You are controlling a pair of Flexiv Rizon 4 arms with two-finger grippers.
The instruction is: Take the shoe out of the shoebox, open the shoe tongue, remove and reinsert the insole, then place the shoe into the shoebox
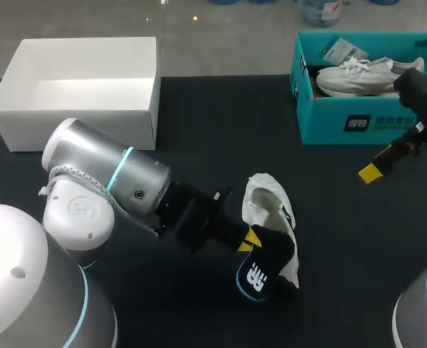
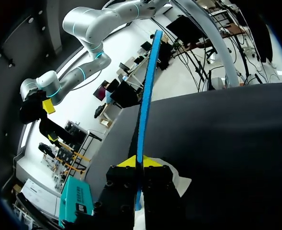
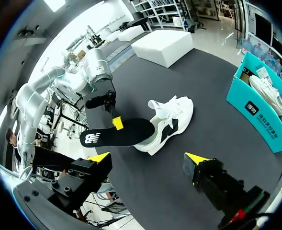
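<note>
— Where's the shoe?
— The white shoe [image 1: 265, 194] rests on the black table [image 1: 358, 246], near the middle and out of any box. The black insole [image 1: 265, 267] sits at its opening. One end is against or just inside the collar, and the logo end sticks out clear of it.
— Who has the insole?
— The left gripper [image 1: 246, 239]. It is clamped on the insole, one finger on each face, and the left wrist view shows the thin blue rim running out from between them.
— And the other arm?
— The right gripper [image 3: 147, 159] hangs well apart from the shoe, towards the teal shoebox [image 1: 365, 122], fingers spread wide with nothing in them. That box holds a second white shoe [image 1: 362, 76]. An open white box [image 1: 83, 109] stands at the far left.
— So which step?
— The insole step, I'd say. I can't tell whether it is coming out or going back in.
— Next?
— If it's going back, the leading end needs aiming down into the opening. The free right gripper could steady the shoe so it doesn't slide. A soft insole may buckle if pushed flat-on.
</note>
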